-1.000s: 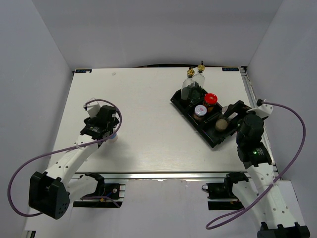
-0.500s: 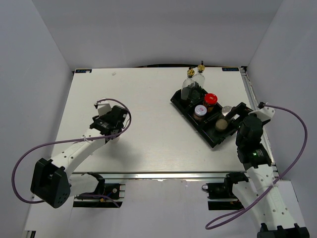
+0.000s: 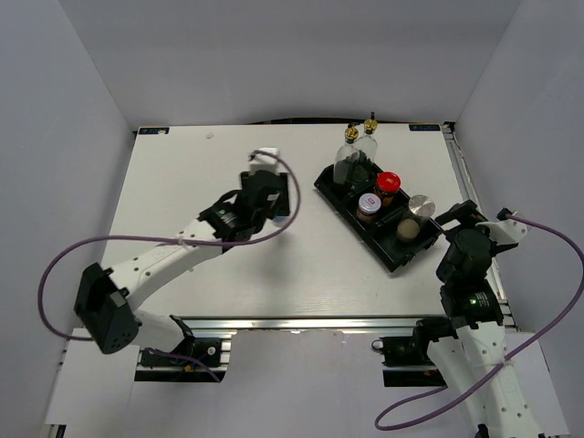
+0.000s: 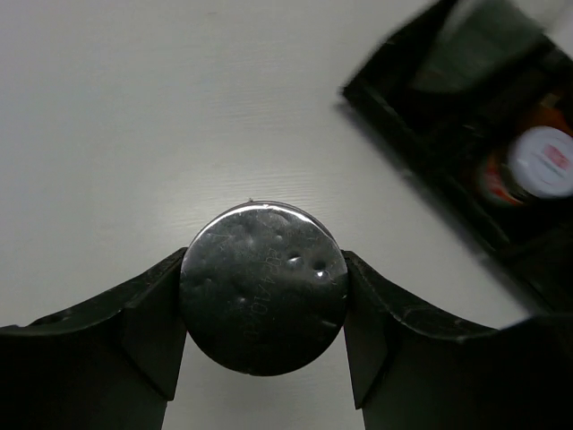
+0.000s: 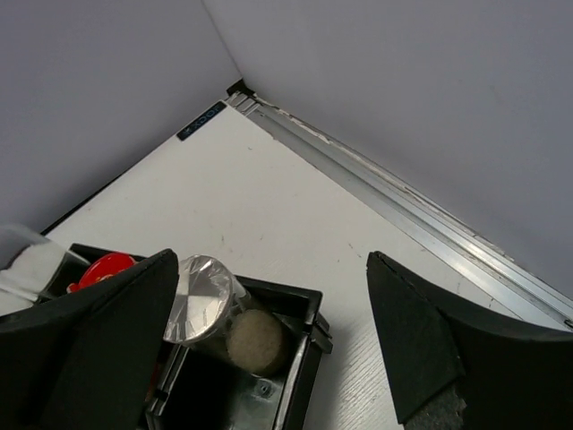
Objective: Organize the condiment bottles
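- The left gripper (image 4: 266,309) is clamped on a round silver-lidded shaker (image 4: 261,278). Its black fingers (image 4: 148,322) press the lid's rim from both sides.
- The right gripper (image 5: 270,269) stands spread wide with nothing between its fingers, and it touches nothing.
- From above, only the held shaker's dented, shiny lid shows, so its label is hidden. It is clear of the white table (image 3: 182,182).
- The held shaker is over mid-table, near the left side of the black compartmented tray (image 3: 388,260).
- The tray holds two clear glass bottles with gold pourers (image 3: 349,164) at its far end.
- Next in the tray are a red-lidded dark jar (image 3: 388,181) and a pale-lidded shaker (image 3: 368,202).
- A second silver-lidded shaker (image 3: 422,205) is at the tray's near end, just beside a brown round top (image 3: 408,228).
- A second ago the left gripper was at the table's left side and not yet shut. It has since closed and crossed toward the tray.
- The right gripper has drawn back off the tray's near end, uncovering the second silver-lidded shaker.
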### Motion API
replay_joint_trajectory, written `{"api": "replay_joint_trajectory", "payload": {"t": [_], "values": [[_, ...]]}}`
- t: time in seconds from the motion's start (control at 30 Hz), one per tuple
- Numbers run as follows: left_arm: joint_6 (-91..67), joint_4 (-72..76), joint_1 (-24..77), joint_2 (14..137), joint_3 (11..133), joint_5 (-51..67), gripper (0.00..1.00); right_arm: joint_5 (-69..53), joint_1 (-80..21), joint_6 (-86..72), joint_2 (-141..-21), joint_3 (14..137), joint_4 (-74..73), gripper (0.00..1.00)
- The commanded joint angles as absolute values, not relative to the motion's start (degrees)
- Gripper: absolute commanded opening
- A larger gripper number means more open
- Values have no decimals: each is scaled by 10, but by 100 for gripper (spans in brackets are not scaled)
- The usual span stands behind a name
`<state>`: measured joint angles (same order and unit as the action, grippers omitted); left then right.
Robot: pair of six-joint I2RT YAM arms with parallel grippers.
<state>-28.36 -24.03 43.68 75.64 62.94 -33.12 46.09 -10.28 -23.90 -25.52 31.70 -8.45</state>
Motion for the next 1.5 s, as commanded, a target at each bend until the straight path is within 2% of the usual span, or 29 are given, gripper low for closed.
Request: {"api": "replay_joint_trajectory", "payload": {"t": [0.0, 0.13, 0.27, 0.43, 0.67, 0.8, 1.07, 1.13, 1.17, 1.23, 1.27, 1.3, 1.37, 1.4, 1.47], "values": [[-139, -135, 509, 818, 720, -187, 27, 518, -102, -253, -267, 317, -68, 90], [-44, -133, 560, 902, 813, -96, 26, 540, -102, -259, -265, 297, -49, 89], [-29, -114, 569, 977, 902, 19, 26, 545, -101, -256, -252, 289, -38, 89], [-16, -79, 586, 1053, 964, 73, 26, 549, -99, -244, -236, 273, -14, 89], [-13, -51, 603, 1156, 1056, 46, 24, 539, -98, -242, -228, 260, -6, 89], [-14, -97, 608, 1227, 1157, 56, 24, 536, -98, -241, -228, 258, -7, 89], [-9, -141, 622, 1270, 1185, 32, 25, 524, -97, -239, -227, 256, -6, 89], [-8, -132, 625, 1262, 1160, 19, 32, 522, -97, -239, -228, 256, -6, 89], [-7, -123, 627, 1261, 1155, 14, 50, 520, -97, -240, -229, 255, -6, 90], [-9, -120, 628, 1265, 1150, 8, 62, 519, -97, -239, -233, 255, -6, 89], [-11, -126, 628, 1272, 1156, 8, 72, 517, -97, -237, -234, 257, -6, 90], [-14, -129, 628, 1276, 1162, 9, 73, 515, -97, -236, -235, 258, -6, 89], [-14, -146, 628, 1285, 1176, -10, 84, 512, -98, -234, -238, 258, -6, 89], [-17, -153, 628, 1285, 1178, -12, 98, 510, -97, -232, -241, 260, -6, 89], [-17, -157, 628, 1279, 1179, -18, 98, 505, -97, -229, -244, 263, -7, 89]]}}
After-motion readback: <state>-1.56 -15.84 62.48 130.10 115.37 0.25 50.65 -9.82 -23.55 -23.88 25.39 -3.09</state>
